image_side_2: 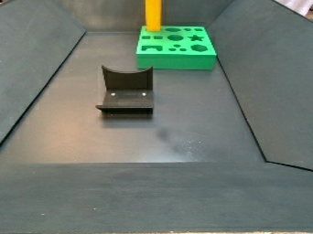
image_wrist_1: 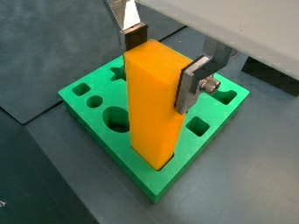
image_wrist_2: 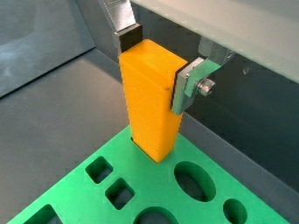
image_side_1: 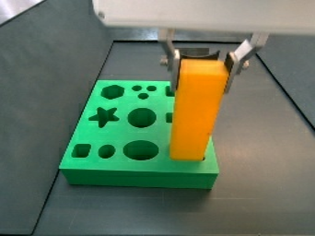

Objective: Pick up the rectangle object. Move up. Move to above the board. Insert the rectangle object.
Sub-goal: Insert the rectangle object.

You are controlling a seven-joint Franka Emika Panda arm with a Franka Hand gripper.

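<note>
The orange rectangle object [image_wrist_1: 152, 105] stands upright with its lower end in a cut-out at a corner of the green board [image_wrist_1: 149, 178]. Both wrist views and a side view [image_side_1: 197, 111] show this. My gripper [image_wrist_1: 162, 74] is at the block's top. One dark pad presses the far face and one silver finger [image_wrist_1: 191, 83] presses the near face. It reads the same in the other wrist view [image_wrist_2: 158, 70] and from the side [image_side_1: 201, 66]. The board [image_side_1: 135, 175] lies flat on the dark floor. In a side view the block [image_side_2: 154, 14], board and dark fixture show; the gripper is out of frame.
The dark fixture [image_side_2: 126, 91] stands on the floor in front of the board. Sloped dark walls [image_side_2: 49, 82] close in the floor on both sides. The board carries star, round, square and hexagon holes [image_side_1: 105, 116].
</note>
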